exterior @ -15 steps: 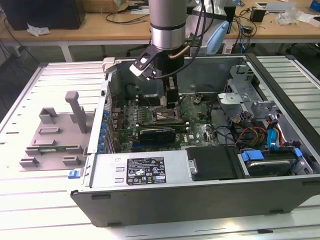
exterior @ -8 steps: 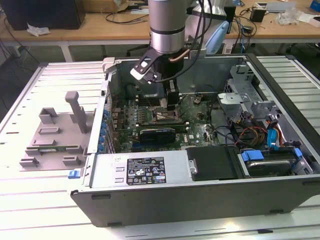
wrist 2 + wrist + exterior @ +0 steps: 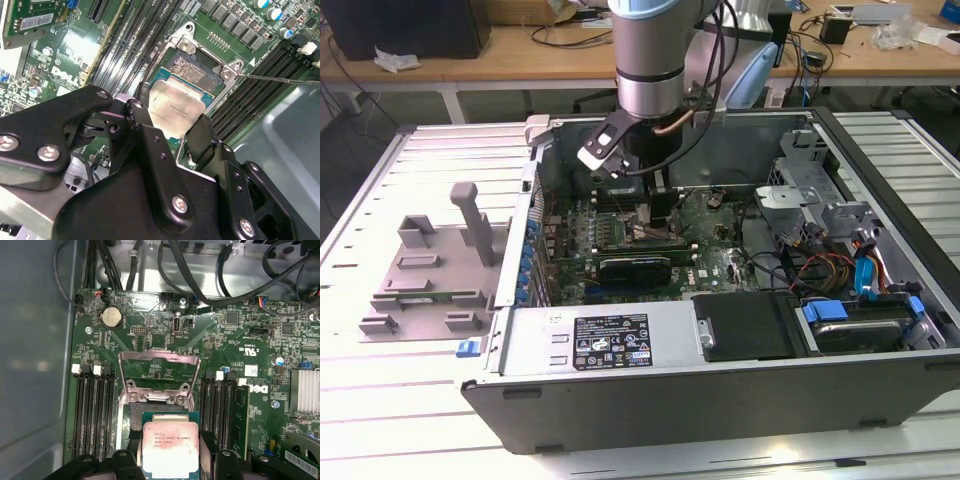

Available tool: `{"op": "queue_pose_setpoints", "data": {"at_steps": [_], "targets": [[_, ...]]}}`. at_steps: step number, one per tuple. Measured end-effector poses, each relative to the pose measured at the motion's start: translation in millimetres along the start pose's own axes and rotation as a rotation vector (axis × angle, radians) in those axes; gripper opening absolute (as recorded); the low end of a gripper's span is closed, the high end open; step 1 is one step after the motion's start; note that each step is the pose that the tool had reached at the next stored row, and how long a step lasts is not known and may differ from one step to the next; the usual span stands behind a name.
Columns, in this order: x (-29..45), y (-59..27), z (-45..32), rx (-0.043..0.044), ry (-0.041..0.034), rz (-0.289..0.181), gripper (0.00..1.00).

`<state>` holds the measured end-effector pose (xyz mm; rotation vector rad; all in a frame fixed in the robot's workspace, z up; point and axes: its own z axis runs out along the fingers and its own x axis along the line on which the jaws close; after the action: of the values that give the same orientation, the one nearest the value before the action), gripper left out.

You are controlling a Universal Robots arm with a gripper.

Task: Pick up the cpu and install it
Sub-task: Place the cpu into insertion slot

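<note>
Presently, the small flat square cpu with the silvery metal top (image 3: 172, 102) is gripped by the black two-fingered end effector (image 3: 172, 119), whose fingers (image 3: 141, 116) are closed against two opposite edges of the chip. The same grip is seen in the first wrist view, where the cpu (image 3: 170, 447) is clamped between the black fingers (image 3: 125, 460). The chip is held at the open square motherboard socket (image 3: 196, 70), overlapping one side of it, while much of the socket's contact field is left uncovered. Whether chip and socket touch cannot be told. The silvery metal load frame (image 3: 160, 358) of the socket is swung up. Long black memory slots (image 3: 92, 410) are ranged on both sides of the socket on the green motherboard (image 3: 210, 335). In the exterior view the grey cylindrical arm (image 3: 650, 60) is seen inside the open dark grey computer case (image 3: 720, 400), which is laid on the white slatted bench (image 3: 410, 410). A grey plastic tray (image 3: 425, 275) is placed on the bench at the exterior view's left, just beside the case.
</note>
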<state>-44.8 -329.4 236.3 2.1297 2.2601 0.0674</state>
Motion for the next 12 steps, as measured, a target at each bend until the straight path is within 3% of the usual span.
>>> {"op": "queue_pose_setpoints", "data": {"at_steps": [4, 12], "targets": [[0.2, -0.9, 8.9, 0.0, 0.0013, 0.0, 0.54], [0.9, -1.5, 18.0, 0.0, 0.0015, 0.0, 0.54]]}}
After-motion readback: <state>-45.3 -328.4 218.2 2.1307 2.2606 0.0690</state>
